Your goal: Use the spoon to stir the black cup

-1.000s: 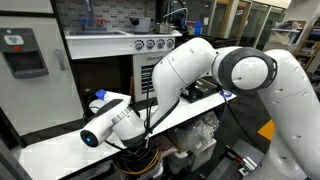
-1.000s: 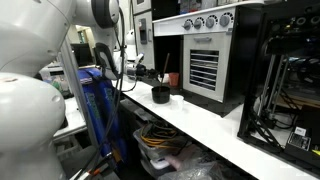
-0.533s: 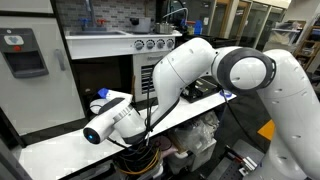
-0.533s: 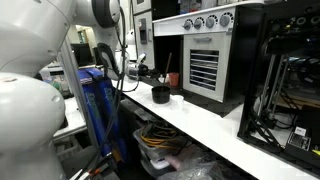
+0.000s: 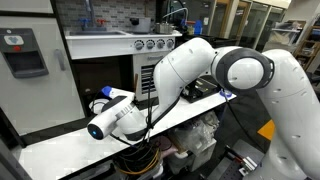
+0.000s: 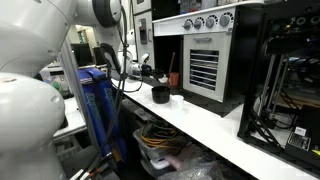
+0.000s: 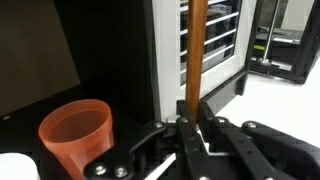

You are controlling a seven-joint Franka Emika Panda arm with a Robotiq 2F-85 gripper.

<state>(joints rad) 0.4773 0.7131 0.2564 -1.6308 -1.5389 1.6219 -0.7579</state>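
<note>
In the wrist view my gripper (image 7: 192,112) is shut on the handle of the light-brown wooden spoon (image 7: 196,50), which stands upright between the fingers and runs out of the top of the frame. Its bowl is out of sight. The black cup (image 6: 160,94) shows only in an exterior view, standing on the white counter (image 6: 215,125) in front of the white appliance. My gripper (image 6: 143,70) hangs above it and a little to one side. In an exterior view my own arm (image 5: 190,65) hides the cup and the fingers.
A reddish-brown cup (image 7: 76,134) stands close to the gripper, with a white object (image 7: 12,166) at the frame corner. A white appliance with vent slats (image 6: 205,70) stands behind the cup. A clear plastic bin and cables lie below the counter.
My wrist has shifted slightly sideways with the spoon still held. The black cup has not moved.
</note>
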